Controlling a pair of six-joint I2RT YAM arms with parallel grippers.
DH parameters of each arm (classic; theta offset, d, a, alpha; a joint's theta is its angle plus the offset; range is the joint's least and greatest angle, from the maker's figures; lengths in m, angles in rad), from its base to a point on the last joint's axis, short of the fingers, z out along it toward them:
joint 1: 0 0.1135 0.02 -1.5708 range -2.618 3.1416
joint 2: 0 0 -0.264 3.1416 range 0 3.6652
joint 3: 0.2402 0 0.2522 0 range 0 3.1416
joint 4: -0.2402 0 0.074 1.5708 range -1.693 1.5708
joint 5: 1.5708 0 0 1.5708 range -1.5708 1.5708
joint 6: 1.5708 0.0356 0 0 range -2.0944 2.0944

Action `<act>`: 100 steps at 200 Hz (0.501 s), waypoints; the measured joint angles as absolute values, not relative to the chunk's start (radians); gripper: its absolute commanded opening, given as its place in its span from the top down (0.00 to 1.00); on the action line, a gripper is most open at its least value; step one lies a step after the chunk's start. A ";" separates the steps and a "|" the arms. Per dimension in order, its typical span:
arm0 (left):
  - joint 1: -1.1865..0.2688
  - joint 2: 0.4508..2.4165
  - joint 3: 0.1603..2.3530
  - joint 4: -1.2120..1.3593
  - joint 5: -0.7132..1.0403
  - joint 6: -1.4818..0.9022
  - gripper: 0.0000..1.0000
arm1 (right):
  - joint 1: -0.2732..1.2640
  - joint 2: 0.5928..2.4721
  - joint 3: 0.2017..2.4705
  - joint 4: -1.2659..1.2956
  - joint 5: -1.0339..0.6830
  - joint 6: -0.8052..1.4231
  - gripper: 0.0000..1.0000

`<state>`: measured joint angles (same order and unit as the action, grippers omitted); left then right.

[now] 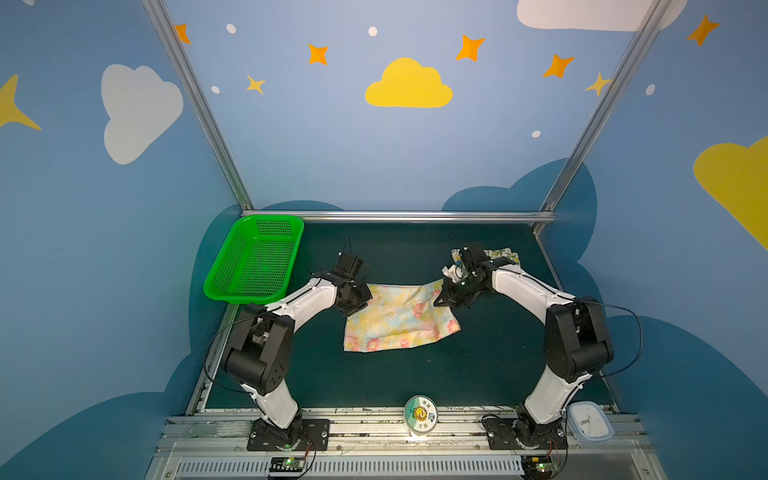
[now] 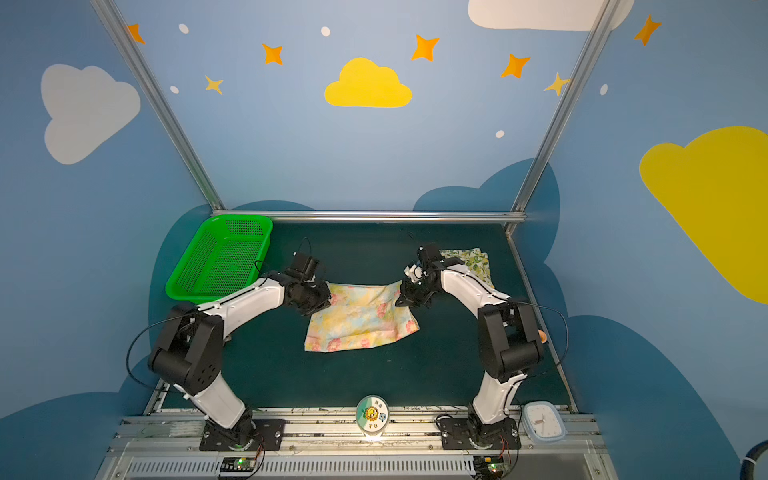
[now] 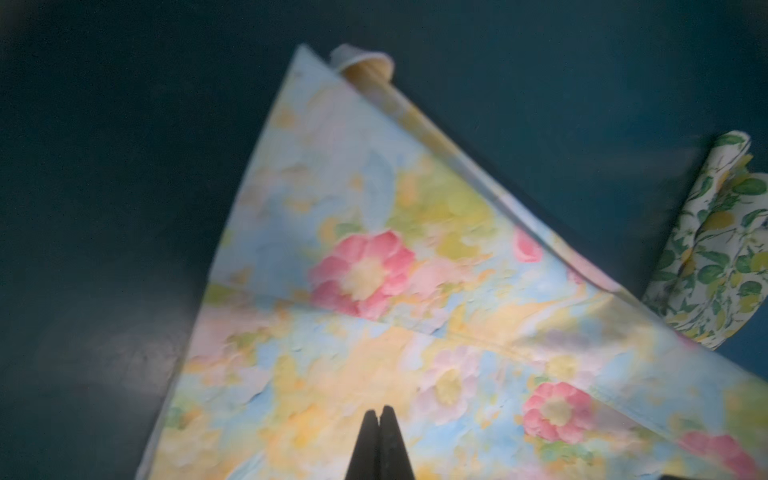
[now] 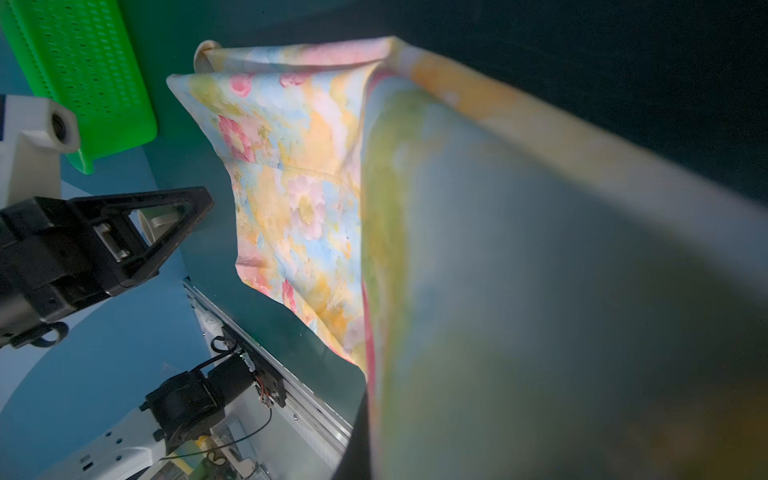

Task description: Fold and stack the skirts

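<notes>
Status: floral skirt [image 1: 399, 322] lies mid-table between the two arms in both top views. Most of it is flat on the dark green table [image 1: 415, 374]. Its far right corner is pulled up off the surface to the right gripper [image 1: 444, 296].

We read the right gripper as clamped on that corner. In the right wrist view the floral skirt [image 4: 519, 249] hangs blurred right in front of the lens and hides the fingertips. The rest of it spreads out on the table beyond.

Left gripper [image 1: 360, 300] sits at the skirt's far left corner. In the left wrist view its fingers [image 3: 395, 449] are pressed together, tips over the floral skirt [image 3: 374, 286]. We cannot tell whether any cloth is pinched between them. From the right wrist view the left gripper [image 4: 205, 201] looks just beside the skirt's edge, with a strip of table showing between.

Lemon skirt [image 1: 505, 254] lies in a compact bundle at the far right of the table, behind the right arm and partly hidden by it. In the left wrist view the lemon skirt's lower end meets the floral skirt's edge.

Green mesh basket [image 1: 232, 257] is at the far left corner, well apart from both skirts.
</notes>
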<state>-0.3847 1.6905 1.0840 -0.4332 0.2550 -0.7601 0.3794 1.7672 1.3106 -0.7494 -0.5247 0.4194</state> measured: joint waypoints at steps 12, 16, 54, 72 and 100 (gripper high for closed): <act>-0.388 1.685 1.047 -0.408 0.261 -0.774 0.96 | 0.379 1.767 1.342 -0.813 -0.497 0.399 1.00; -0.390 1.685 1.037 -0.399 0.262 -0.778 0.96 | 0.379 1.767 1.353 -0.836 -0.487 0.393 1.00; -0.427 1.689 0.991 -0.344 0.264 -0.810 0.96 | 0.381 1.774 1.457 -1.003 -0.395 0.352 1.00; -0.450 1.699 0.990 -0.315 0.264 -0.822 0.96 | 0.389 1.786 1.495 -1.054 -0.350 0.339 1.00; -0.470 1.720 0.958 -0.259 0.265 -0.848 0.96 | 0.411 1.810 1.526 -1.109 -0.273 0.332 1.00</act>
